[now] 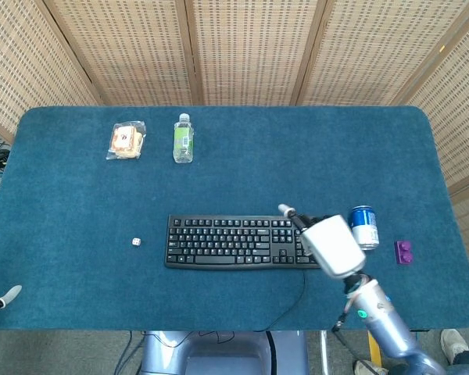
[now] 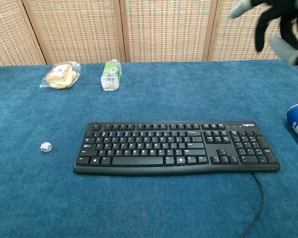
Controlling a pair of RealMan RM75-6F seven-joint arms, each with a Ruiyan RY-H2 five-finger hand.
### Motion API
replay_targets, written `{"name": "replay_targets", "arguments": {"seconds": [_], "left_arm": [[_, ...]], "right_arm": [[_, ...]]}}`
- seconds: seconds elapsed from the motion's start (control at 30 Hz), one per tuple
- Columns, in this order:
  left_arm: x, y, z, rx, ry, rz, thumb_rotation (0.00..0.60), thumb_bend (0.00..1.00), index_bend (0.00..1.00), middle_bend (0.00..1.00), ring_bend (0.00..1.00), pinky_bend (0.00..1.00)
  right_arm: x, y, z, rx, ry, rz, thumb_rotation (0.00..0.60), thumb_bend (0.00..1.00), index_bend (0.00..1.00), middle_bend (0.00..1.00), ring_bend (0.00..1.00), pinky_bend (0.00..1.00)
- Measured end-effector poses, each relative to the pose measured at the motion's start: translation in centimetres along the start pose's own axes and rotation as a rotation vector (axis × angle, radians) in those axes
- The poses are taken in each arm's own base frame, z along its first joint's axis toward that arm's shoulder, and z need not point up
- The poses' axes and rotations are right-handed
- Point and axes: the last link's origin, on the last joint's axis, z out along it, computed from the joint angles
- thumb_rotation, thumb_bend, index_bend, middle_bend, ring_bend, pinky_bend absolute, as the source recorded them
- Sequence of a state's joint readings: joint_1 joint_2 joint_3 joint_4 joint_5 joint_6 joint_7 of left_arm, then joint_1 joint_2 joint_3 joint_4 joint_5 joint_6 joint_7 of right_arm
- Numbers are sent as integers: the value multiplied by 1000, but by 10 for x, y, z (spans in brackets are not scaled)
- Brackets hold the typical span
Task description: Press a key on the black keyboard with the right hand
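Observation:
The black keyboard (image 1: 234, 242) lies flat near the table's front edge, right of centre, and the chest view shows the whole keyboard (image 2: 174, 147) uncovered. My right hand (image 1: 330, 243) hangs lifted above its right end, one finger stretched toward the far left. In the chest view the same hand (image 2: 277, 22) is high at the top right, fingers spread, holding nothing and touching no key. Only fingertips of my left hand (image 1: 1, 300) show at the left edge of the head view, apart and empty.
A blue can (image 1: 364, 226) lies just right of the keyboard, with a purple block (image 1: 404, 252) further right. A white die (image 1: 136, 242) lies left of the keyboard. A green-labelled bottle (image 1: 183, 139) and a bagged bun (image 1: 127, 140) lie at the far left. The keyboard cable (image 2: 256, 198) trails off the front edge.

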State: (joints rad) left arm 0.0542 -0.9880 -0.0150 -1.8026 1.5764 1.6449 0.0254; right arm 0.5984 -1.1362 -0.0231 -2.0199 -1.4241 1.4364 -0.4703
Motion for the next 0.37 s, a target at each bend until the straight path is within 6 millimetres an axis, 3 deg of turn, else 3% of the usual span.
{"name": "replay_targets", "arguments": {"seconds": [0.1, 0.27, 0.37], "left_arm": [[0, 1, -1, -6, 1, 3, 600, 0, 0, 0, 0, 0], [-3, 2, -2, -7, 2, 20, 600, 0, 0, 0, 0, 0], [-5, 3, -1, -5, 2, 37, 600, 0, 0, 0, 0, 0]], "right_arm": [[-6, 35, -23, -74, 30, 42, 600, 0, 48, 0, 0, 3], [-21, 90, -74, -211, 44, 90, 600, 0, 37, 0, 0, 0], [-26, 107, -99, -281, 53, 104, 600, 0, 38, 0, 0, 0]]}}
